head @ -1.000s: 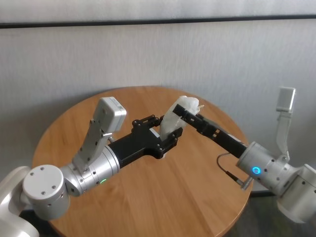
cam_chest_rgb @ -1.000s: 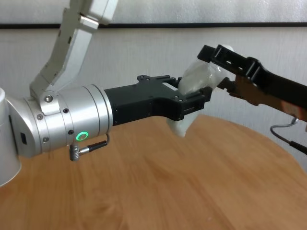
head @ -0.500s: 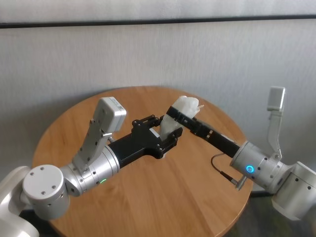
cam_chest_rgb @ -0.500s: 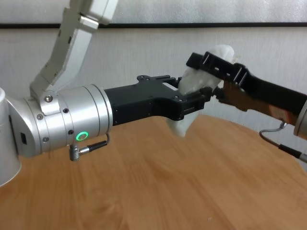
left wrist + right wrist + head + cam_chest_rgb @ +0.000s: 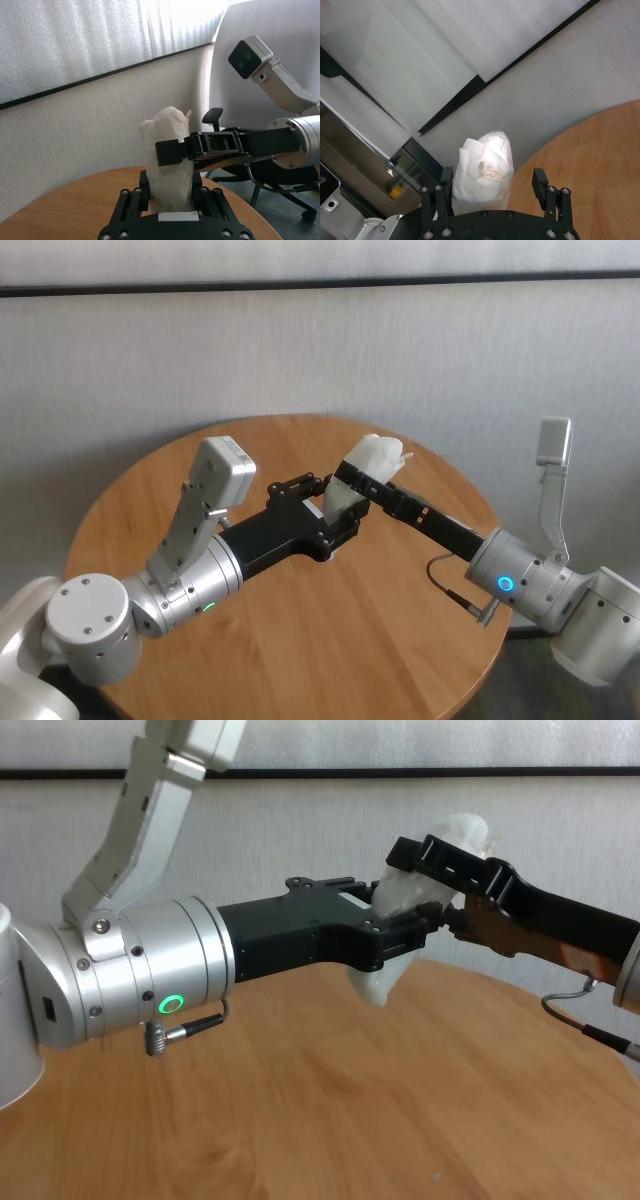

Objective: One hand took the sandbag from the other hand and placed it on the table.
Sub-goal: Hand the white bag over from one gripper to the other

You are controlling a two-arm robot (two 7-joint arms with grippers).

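Looking down from the head view, one white lumpy sandbag stands above the round wooden table, its lower end clamped in the left gripper while the slim black right gripper straddles its upper part. From the chest view, two grippers meet on that single soft pouch, held clear of the grained tabletop. In the left wrist view both left fingers press its base; in the right wrist view the right fingers stand spread, one apart from the bag.

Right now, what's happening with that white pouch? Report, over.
Left pincer shut on soft white lumpy sandbag, held above round wooden table. Right pincer open around its upper part, not yet clamped. Nothing in the way.
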